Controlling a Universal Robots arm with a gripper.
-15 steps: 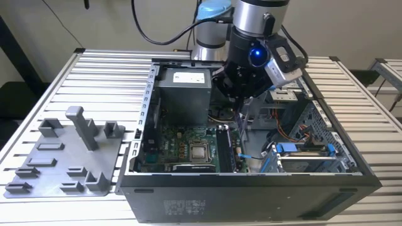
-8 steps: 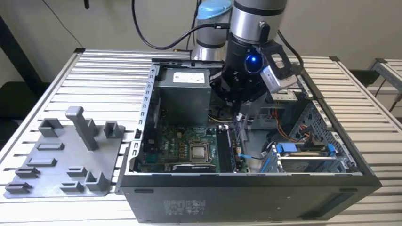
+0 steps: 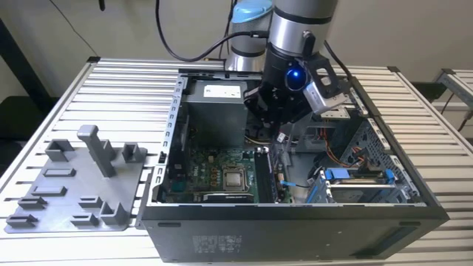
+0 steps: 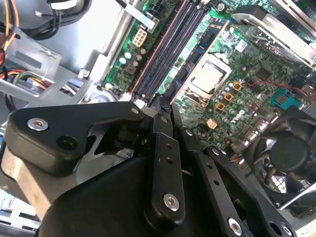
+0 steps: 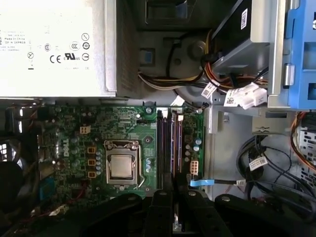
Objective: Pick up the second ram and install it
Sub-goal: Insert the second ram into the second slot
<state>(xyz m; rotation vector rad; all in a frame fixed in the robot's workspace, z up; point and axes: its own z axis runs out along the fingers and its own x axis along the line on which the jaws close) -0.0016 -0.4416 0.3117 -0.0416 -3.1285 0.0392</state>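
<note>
- Table [image 3: 111,88]: slatted metal top; holds the PC case and the grey tray.
- Case [image 3: 296,233]: black tower on its side, side panel off, interior open to view. Sits on the exterior view's right of the tray.
- Arm [image 3: 296,27]: comes down from above into the open case, wrist w/ blue light just over the board.
- Tray [image 3: 74,188]: grey plastic fixture w/ upright posts, just beside the case wall.
- PSU [image 5: 49,47]: silver box w/ label, next to the board's edge in first wrist view.
- Board [image 5: 98,128]: green, CPU [image 5: 121,166] in socket near centre; long RAM slots [image 5: 170,143] beside it.
- Fan [image 4: 291,158]: black, round, at board's far side in second wrist view.
- Gripper [image 4: 163,111]: black fingers drawn close together, tips down at the end of the slots; whether they pinch anything – can't tell.
- Ram [image 5: 178,143]: dark thin stick seems to stand on edge in the slot row, in line w/ the fingertips; seated or not – can't tell.
</note>
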